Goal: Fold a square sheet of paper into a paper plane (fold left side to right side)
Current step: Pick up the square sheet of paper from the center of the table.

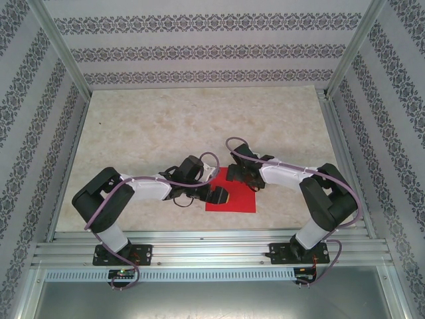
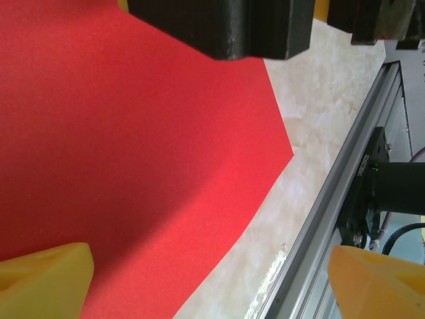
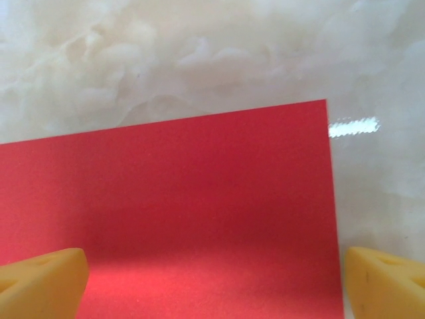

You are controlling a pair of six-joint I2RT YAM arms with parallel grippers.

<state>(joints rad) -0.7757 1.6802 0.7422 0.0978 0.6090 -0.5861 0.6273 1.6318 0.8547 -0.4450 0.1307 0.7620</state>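
Note:
The square sheet of paper (image 1: 234,194) is bright red and lies flat on the marble tabletop between the two arms. It has no fold in it. My left gripper (image 1: 219,196) hovers over the sheet's left part, open, its yellow fingertips (image 2: 43,279) spread wide above the red paper (image 2: 133,153). My right gripper (image 1: 247,178) sits over the sheet's far edge and is also open. In the right wrist view its yellow fingertips (image 3: 40,279) straddle the paper (image 3: 199,199), whose right edge runs just inside the right finger.
An aluminium rail (image 1: 212,242) runs along the table's near edge, close to the sheet's near corner (image 2: 291,149). The right gripper's black body (image 2: 226,26) shows at the top of the left gripper's view. Patterned walls (image 1: 199,53) enclose the table on three sides.

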